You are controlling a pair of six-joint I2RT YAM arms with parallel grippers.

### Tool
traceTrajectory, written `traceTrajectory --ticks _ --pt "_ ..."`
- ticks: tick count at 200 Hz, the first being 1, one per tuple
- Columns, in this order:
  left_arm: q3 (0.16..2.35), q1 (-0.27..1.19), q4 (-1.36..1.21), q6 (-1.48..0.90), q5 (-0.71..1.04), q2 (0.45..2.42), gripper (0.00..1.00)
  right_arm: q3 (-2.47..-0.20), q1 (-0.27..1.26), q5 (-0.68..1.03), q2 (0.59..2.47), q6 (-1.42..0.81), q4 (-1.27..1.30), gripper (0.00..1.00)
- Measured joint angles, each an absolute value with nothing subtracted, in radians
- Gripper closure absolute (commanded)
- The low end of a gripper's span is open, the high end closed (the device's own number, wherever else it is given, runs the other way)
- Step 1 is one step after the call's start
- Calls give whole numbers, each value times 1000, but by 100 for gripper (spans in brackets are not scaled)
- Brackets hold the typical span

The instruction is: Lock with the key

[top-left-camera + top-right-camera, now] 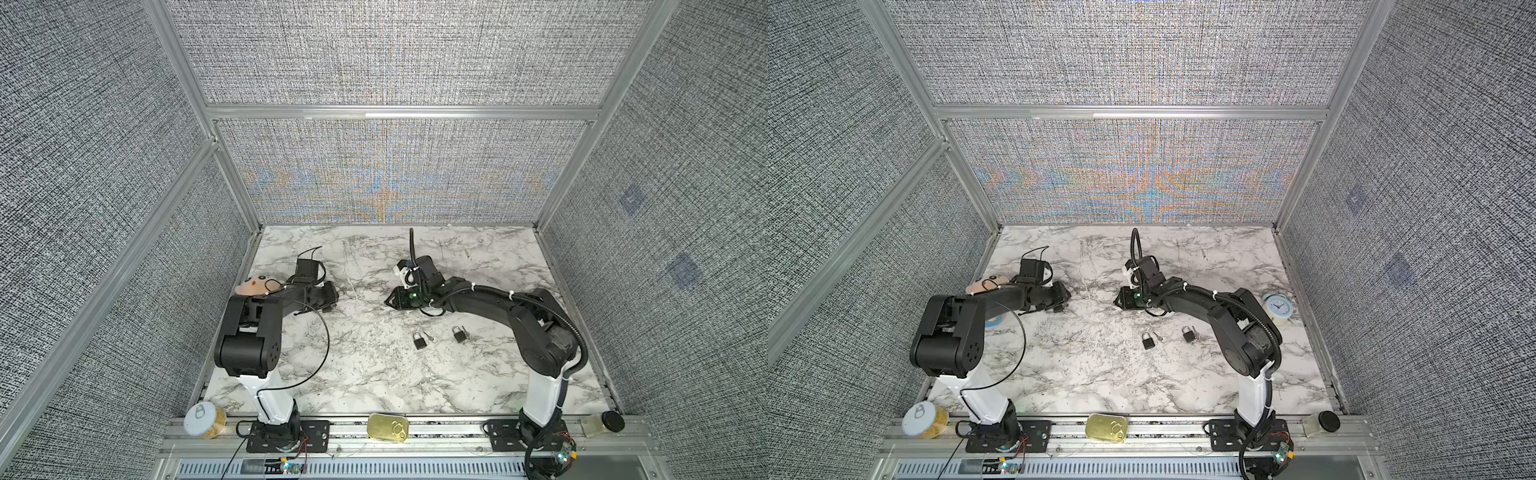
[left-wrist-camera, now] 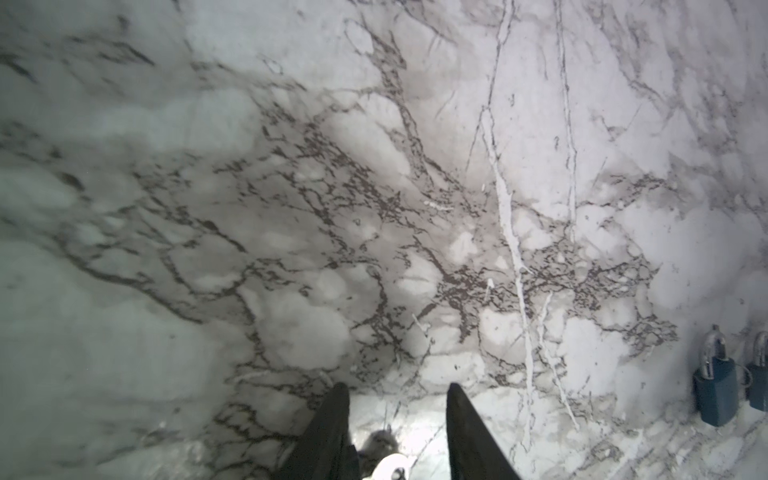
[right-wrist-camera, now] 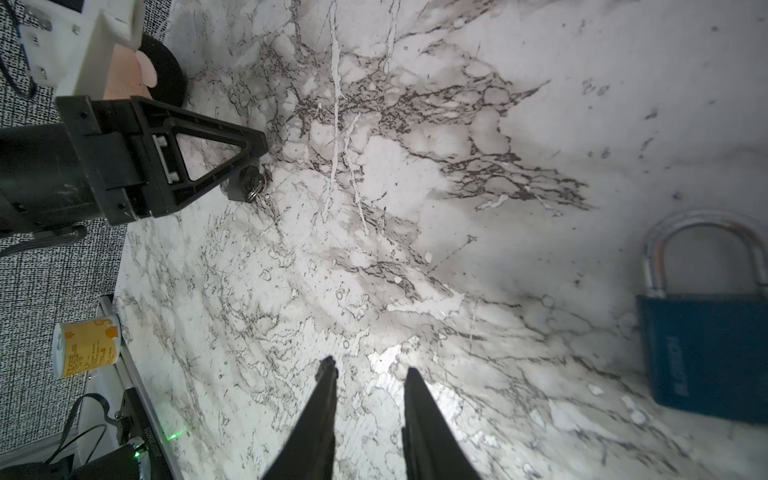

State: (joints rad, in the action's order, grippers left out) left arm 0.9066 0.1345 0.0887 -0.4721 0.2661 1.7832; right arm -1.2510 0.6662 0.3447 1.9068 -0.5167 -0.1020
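Observation:
Two dark padlocks lie flat on the marble table, one left of the other. A small silver key lies between them. My left gripper hovers low at mid-table, pointing right. Its fingers stand apart in the left wrist view. A third small lock with a wire ring at its keyway sits under them, and a gap shows beside it. My right gripper faces the left one. It is open over bare marble. A blue padlock lies off to its side.
A plush toy sits behind the left arm and an alarm clock behind the right arm. On the front rail stand a yellow can, a gold tin and a black-lidded jar. Fabric walls close three sides.

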Motion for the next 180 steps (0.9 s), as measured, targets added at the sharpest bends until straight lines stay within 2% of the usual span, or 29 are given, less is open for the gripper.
traceTrajectory --ticks 39,78,110,148,180 --pt "854 141 124 -480 306 1713 59 -1295 665 353 1922 -487 -124 71" --pt "852 113 251 -503 319 1573 58 -1460 679 388 2033 -413 -153 70" --pt "876 9 277 -524 359 1459 58 -1639 723 375 2150 -355 -200 66" --pt "857 -146 307 -557 445 1349 58 -1822 796 260 2278 -344 -260 60" --pt "848 -220 318 -562 508 1268 56 -1950 850 172 2374 -368 -308 56"
